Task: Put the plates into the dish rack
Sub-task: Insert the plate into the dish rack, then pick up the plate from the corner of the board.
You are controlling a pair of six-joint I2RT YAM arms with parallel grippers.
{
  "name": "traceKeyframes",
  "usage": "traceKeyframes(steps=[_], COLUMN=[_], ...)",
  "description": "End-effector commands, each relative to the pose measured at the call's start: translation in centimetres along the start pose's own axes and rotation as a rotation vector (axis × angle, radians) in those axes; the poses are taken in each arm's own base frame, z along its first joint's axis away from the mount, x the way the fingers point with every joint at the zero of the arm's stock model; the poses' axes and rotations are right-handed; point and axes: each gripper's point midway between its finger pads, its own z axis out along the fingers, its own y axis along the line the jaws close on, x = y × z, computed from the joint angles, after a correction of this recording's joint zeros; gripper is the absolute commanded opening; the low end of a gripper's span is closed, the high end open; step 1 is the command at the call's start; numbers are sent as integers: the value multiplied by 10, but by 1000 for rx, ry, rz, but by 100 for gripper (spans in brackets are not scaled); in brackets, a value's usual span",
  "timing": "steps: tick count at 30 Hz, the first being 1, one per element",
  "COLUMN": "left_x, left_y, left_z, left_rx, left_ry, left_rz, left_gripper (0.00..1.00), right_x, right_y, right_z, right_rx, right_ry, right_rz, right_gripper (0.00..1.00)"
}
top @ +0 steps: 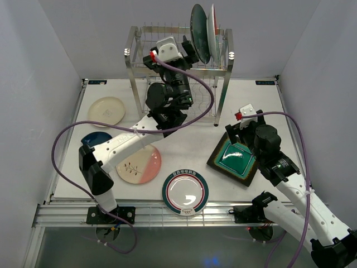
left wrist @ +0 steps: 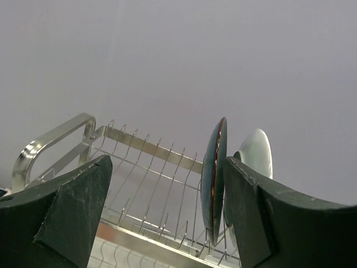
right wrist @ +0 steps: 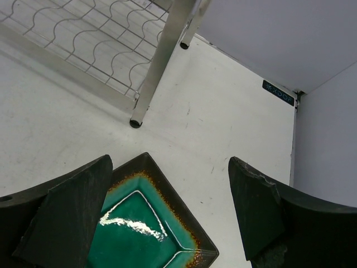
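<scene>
Left tool point(left wrist: 167, 167) is hovering up at the top tier of the rack point(top: 134, 61), fingers spread wide and nothing between them. The teal plate point(top: 199, 33) is standing upright in the slots at the right end of that tier, just beside the tool's right finger. A second plate point(top: 212, 23) is standing right behind it.

Right tool point(right wrist: 170, 167) is hanging over the green plate point(top: 237, 158), also released and gripping nothing. That square plate is lying on the table point(top: 189, 139), near the rack's front right leg.

The cream plate point(top: 106, 110), blue plate point(top: 93, 137), pink plate point(top: 139, 163) and white plate point(top: 185, 191) are all sitting flat on the table. The left arm is partly hiding the blue one.
</scene>
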Motion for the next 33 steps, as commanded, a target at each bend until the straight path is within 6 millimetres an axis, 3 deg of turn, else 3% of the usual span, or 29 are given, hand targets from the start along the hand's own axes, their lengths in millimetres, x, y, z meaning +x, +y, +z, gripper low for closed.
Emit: traceKeyframes(steps=[1,3,10,18,22,24,30,33], left_x=[-14,-15,20,76,107,116,153,167], left_y=[16,26,60,90,113,119,144,153], left_z=[-14,-26,-83,-132,-166,-175,-206,-217], left_rx=[-17,-13,109,149,183,182,174,162], left_ry=[56,94,231,376,461,489,570,597], left_rz=[-93,-172,-293,-351,-400,-433,-451,-460], left_gripper=[91,93,98,98,98,98,98,98], right_x=[-8,-6,2,47,65,73,113,129], right_y=[9,16,45,63,66,69,101,102], right_z=[0,1,-5,-6,-8,-11,-31,-32], right_rx=[-58,-95,-276,-389,-409,-431,-648,-660], right_ry=[-15,-9,-21,113,137,147,271,320], right_rz=[-6,-17,-120,-253,-313,-339,-368,-393], right_gripper=[90,90,90,90,90,90,90,90])
